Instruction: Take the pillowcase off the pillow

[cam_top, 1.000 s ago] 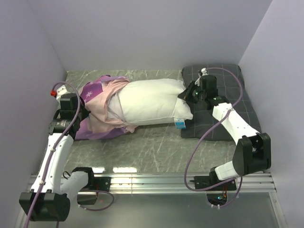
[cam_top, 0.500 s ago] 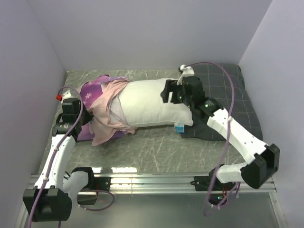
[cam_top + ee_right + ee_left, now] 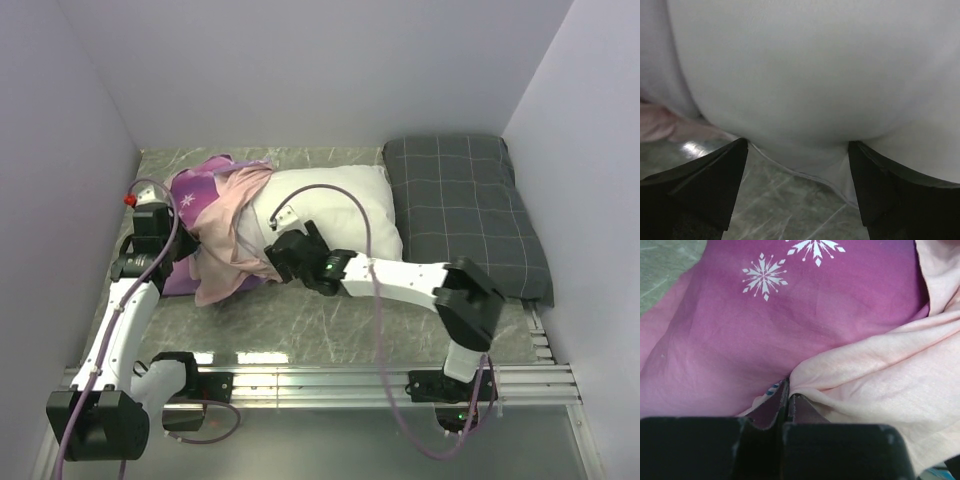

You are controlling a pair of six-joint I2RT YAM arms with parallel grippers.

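Note:
The white pillow (image 3: 335, 200) lies across the back of the table, its left end still inside the bunched purple-pink pillowcase (image 3: 212, 205). In the left wrist view my left gripper (image 3: 788, 391) is shut on a fold where the snowflake-printed outside (image 3: 790, 315) meets the pale pink inside (image 3: 880, 375). From above, the left gripper (image 3: 188, 247) sits at the case's near-left edge. My right gripper (image 3: 277, 260) is at the pillow's front edge near the case's mouth. It stands open (image 3: 797, 146), its fingers (image 3: 715, 180) either side of the pillow's seam (image 3: 805, 75), nothing gripped.
A dark grey checked pillow (image 3: 465, 210) fills the back right corner against the right wall. Walls close in at left, back and right. The marbled green tabletop (image 3: 320, 320) shows in front of the pillows, with the metal rail (image 3: 320, 380) at the near edge.
My right gripper let go of the pillow's right end, opened, and swung left across to the pillow's front edge near the case. The left gripper stays shut on the case, shifted slightly.

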